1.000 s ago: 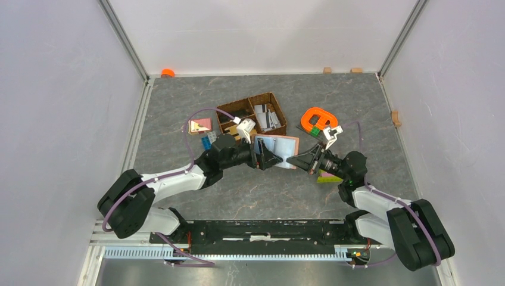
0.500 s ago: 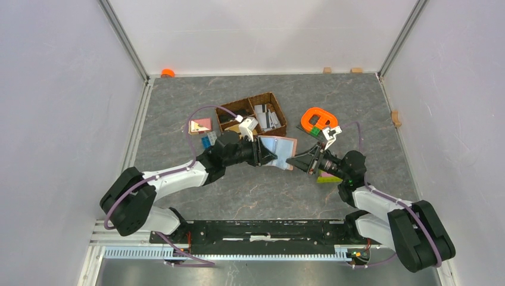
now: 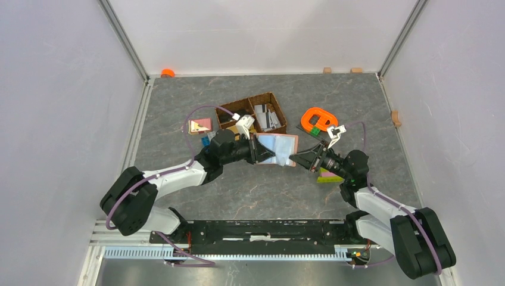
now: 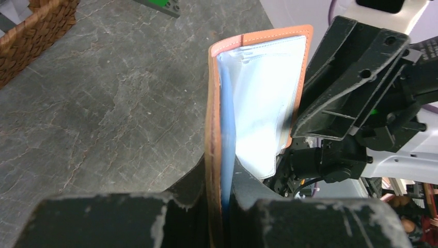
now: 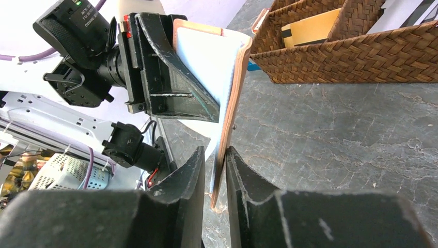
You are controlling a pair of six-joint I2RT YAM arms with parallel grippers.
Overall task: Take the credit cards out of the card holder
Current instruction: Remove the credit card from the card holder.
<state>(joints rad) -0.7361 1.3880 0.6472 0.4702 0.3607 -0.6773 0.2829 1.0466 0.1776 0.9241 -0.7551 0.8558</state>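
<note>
The reddish-brown card holder (image 3: 284, 143), pale sleeves showing, is hanging open just before the basket (image 5: 361, 57), its length running left to right. The left gripper (image 4: 219, 204) is pinching one flap; the right gripper (image 5: 216, 175) is straddling the other, grip unclear.

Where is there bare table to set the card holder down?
Bare table lies between the left arm and right arm, and along the back wall behind the basket. Crowded: the middle band from the pink-and-tan piece past the card holder to the orange piece.
</note>
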